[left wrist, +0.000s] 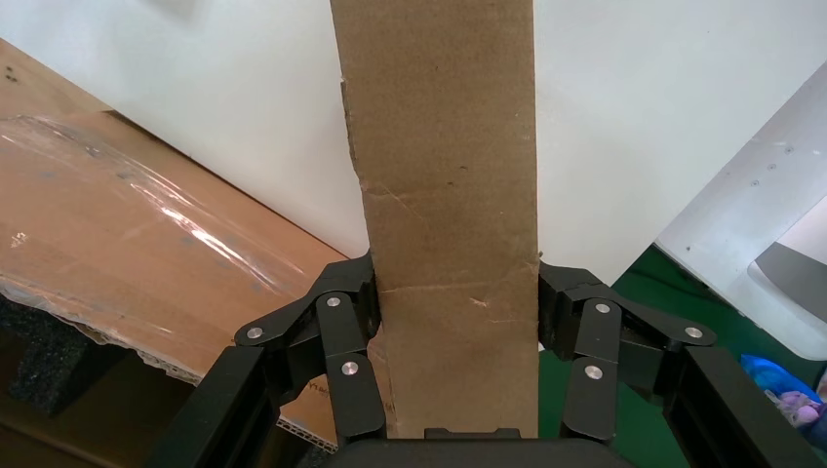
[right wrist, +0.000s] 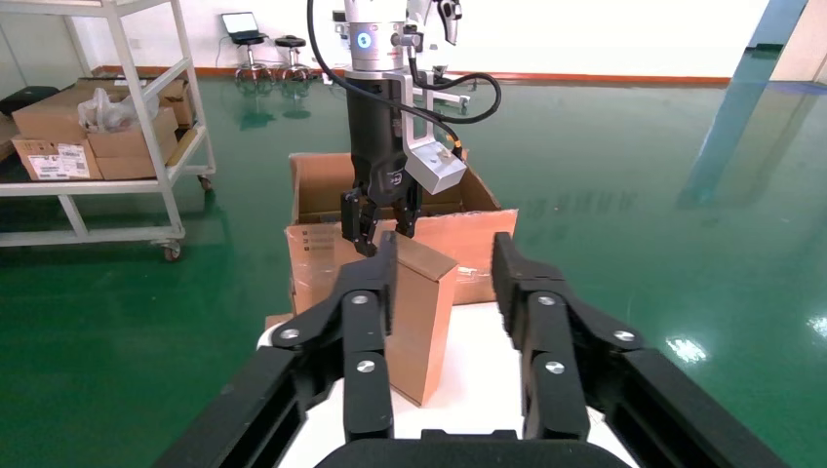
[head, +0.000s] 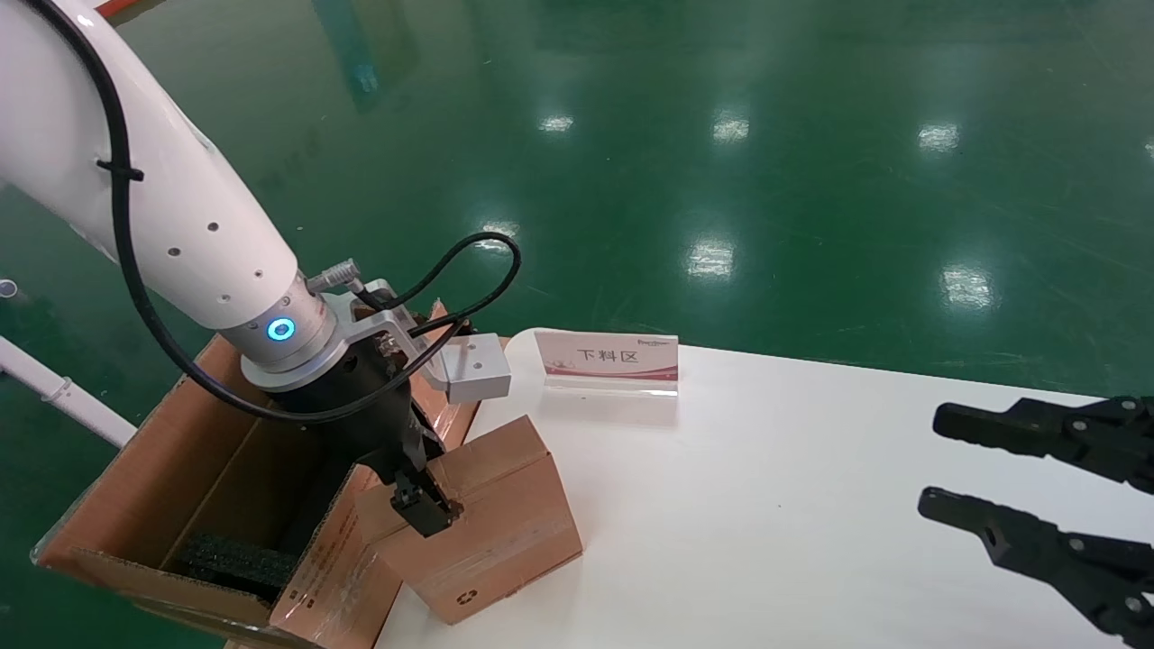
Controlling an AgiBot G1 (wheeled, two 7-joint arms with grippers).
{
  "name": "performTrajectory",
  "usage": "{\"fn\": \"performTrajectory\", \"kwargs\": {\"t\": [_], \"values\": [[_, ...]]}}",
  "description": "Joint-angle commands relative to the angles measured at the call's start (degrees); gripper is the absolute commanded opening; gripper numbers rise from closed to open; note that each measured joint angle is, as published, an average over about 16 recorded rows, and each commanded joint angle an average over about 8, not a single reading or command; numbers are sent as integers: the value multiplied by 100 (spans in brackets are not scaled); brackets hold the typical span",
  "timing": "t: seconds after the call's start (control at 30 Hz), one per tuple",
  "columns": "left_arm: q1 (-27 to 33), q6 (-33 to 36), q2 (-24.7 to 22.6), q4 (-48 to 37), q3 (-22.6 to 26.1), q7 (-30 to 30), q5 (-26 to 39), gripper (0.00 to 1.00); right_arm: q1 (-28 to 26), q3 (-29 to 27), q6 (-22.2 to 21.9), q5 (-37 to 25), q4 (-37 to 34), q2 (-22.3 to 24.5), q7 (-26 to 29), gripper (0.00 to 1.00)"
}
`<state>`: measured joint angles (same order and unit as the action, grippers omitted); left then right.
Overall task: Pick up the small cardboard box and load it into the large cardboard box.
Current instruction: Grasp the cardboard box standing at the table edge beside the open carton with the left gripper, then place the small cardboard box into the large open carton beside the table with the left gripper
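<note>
The small cardboard box (head: 491, 527) stands tilted on the white table (head: 766, 505), leaning by the large cardboard box (head: 135, 433). A recycling mark shows low on its side. My left gripper (head: 425, 507) comes down from above and is shut on the small box's top end; in the left wrist view the box (left wrist: 449, 166) fills the gap between both fingers (left wrist: 343, 331). The large box stands open at the table's left end, with black foam (head: 234, 561) inside and a taped flap (left wrist: 117, 244). My right gripper (head: 931, 460) is open and empty at the far right.
A small sign (head: 606, 356) stands on the table behind the small box. The table's left end borders the large box; the green floor lies beyond. The right wrist view shows a shelf trolley (right wrist: 98, 117) with boxes far behind the left arm.
</note>
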<state>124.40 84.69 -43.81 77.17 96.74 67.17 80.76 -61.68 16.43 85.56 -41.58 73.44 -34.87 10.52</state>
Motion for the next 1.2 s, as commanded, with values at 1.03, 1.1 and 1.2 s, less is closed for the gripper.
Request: {"fn": "performTrajectory", "kwargs": {"t": [1.03, 1.1, 1.2], "values": [[3084, 717, 320, -2957, 537, -1328, 147, 0, -5, 11, -2, 7, -5, 3, -7, 4], [3232, 722, 297, -3040, 895, -1376, 119, 0, -5, 12, -2, 7, -5, 3, -7, 29], [3384, 726, 268, -3088, 1464, -1443, 20, 0, -5, 13, -2, 8, -5, 4, -7, 66]]}}
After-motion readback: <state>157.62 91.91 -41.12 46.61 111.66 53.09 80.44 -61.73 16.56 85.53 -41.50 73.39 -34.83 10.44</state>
